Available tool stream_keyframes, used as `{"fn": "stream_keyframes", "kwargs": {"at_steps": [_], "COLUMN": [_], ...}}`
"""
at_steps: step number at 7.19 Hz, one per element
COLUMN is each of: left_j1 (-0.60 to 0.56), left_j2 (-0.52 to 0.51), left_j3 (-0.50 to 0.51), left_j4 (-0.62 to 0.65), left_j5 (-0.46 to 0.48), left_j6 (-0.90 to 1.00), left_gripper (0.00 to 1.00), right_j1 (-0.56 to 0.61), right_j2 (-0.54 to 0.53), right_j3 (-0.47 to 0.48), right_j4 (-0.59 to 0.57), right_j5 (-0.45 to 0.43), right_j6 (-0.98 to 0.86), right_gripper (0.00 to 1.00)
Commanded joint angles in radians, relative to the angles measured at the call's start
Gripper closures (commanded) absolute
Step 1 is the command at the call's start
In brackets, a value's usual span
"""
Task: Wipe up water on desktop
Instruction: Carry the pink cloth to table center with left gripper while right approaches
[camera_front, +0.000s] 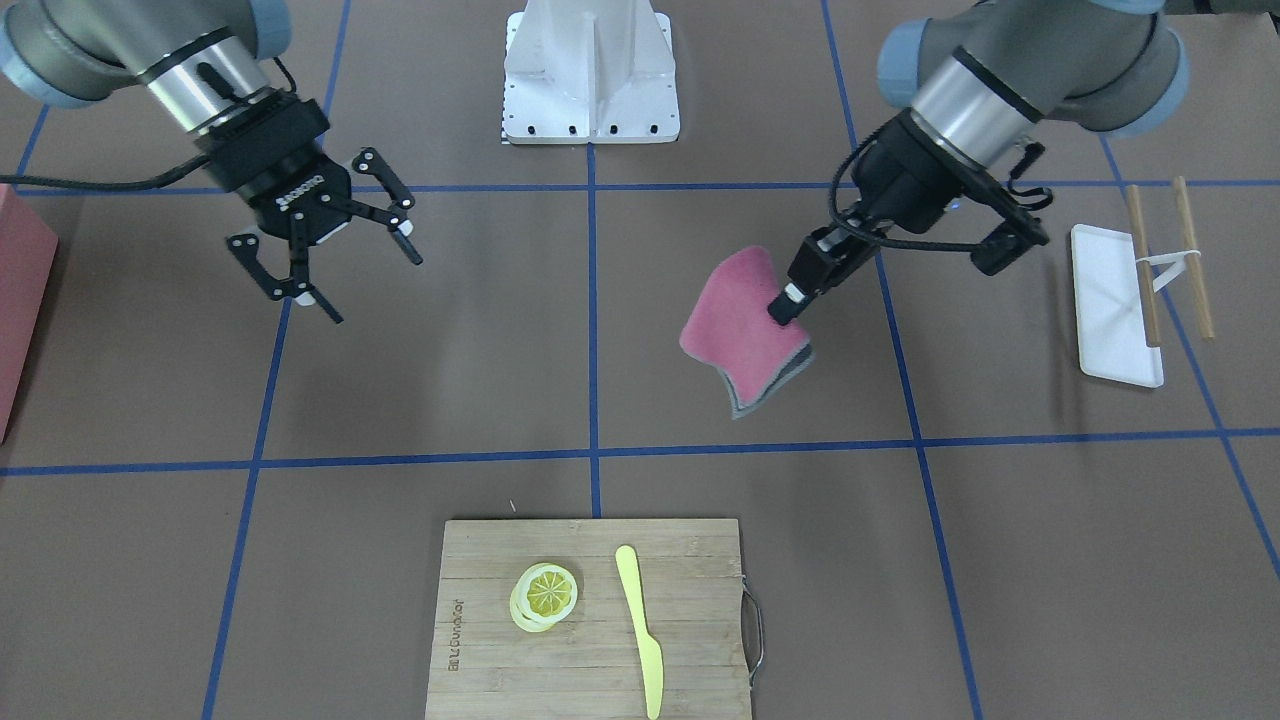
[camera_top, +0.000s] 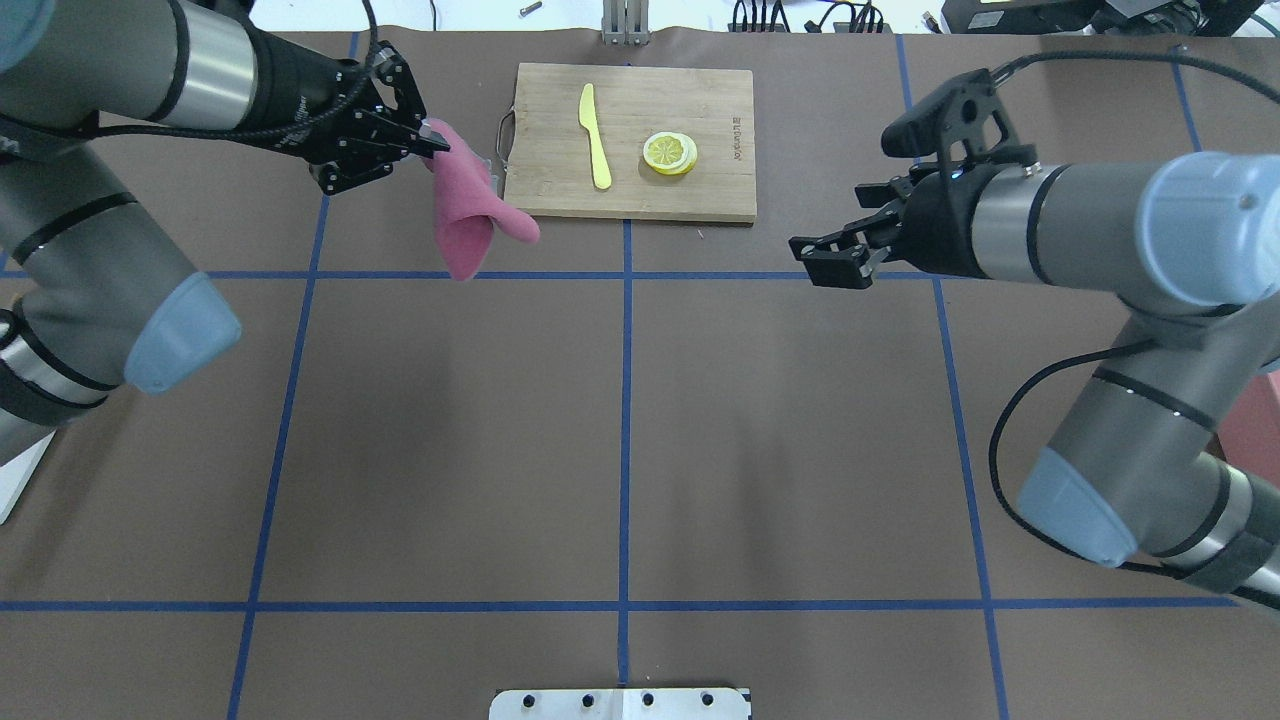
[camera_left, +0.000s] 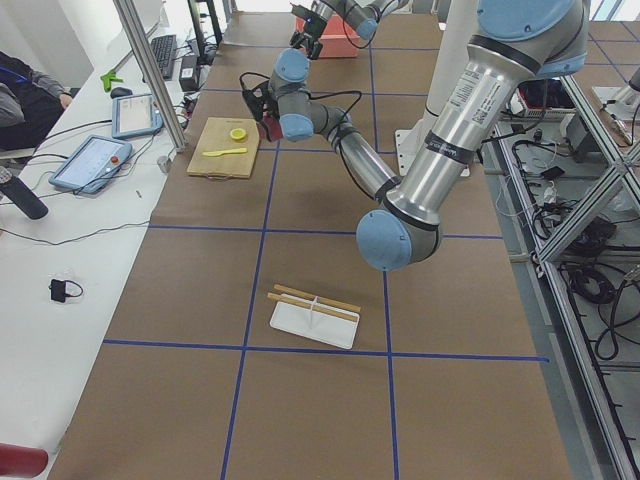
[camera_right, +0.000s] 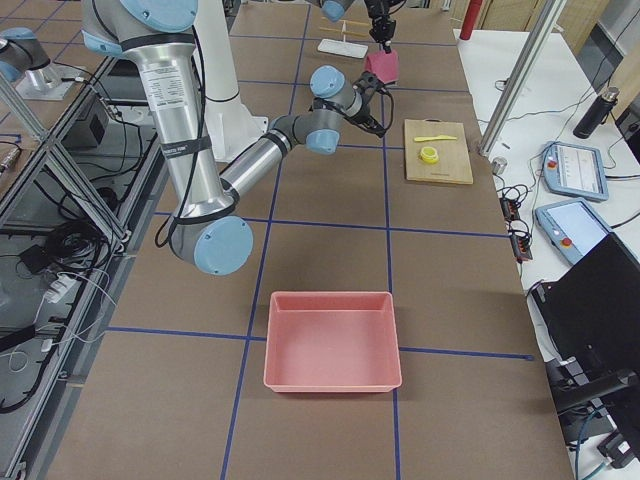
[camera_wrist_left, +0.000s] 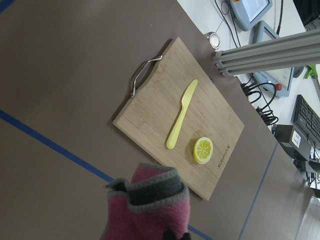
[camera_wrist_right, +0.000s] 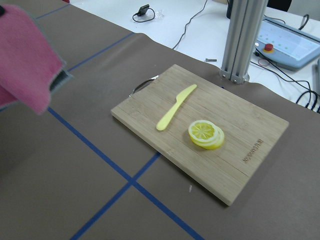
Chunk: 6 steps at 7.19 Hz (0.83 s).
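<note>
Left pincer (camera_front: 790, 305) is clamped on the top edge of the pink cloth (camera_front: 738, 325). Cloth hangs folded and looks clear of the counter (camera_front: 450, 350), so I read this as a carry pose, not wiping yet. Right pincer (camera_front: 330, 262) is open, empty, hovering off to its own side. No water spot visible on the counter in any view. Bare squares between the arms are free. Cutting board (camera_front: 700, 600) handle sits near the cloth; white tray (camera_front: 1105, 300) is well apart.
</note>
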Motion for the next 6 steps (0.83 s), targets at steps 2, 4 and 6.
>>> {"fn": "stream_keyframes", "kwargs": {"at_steps": [2, 4, 6], "left_j1": [0.076, 0.093, 0.126], "left_j2": [-0.096, -0.126, -0.130], "left_j3": [0.001, -0.004, -0.025], "left_j4": [0.015, 0.014, 0.014], "left_j5": [0.039, 0.039, 0.041], "left_j6": [-0.112, -0.167, -0.172], "left_gripper": [1.00, 1.00, 1.00], "right_j1": [-0.202, -0.262, -0.267], "right_j2": [0.078, 0.089, 0.106], "right_j3": [-0.009, -0.014, -0.023], "right_j4": [-0.001, -0.008, -0.008], "right_j5": [-0.277, -0.380, -0.393], "right_j6": [0.001, -0.011, -0.016], "right_gripper": [0.08, 0.08, 0.08]}}
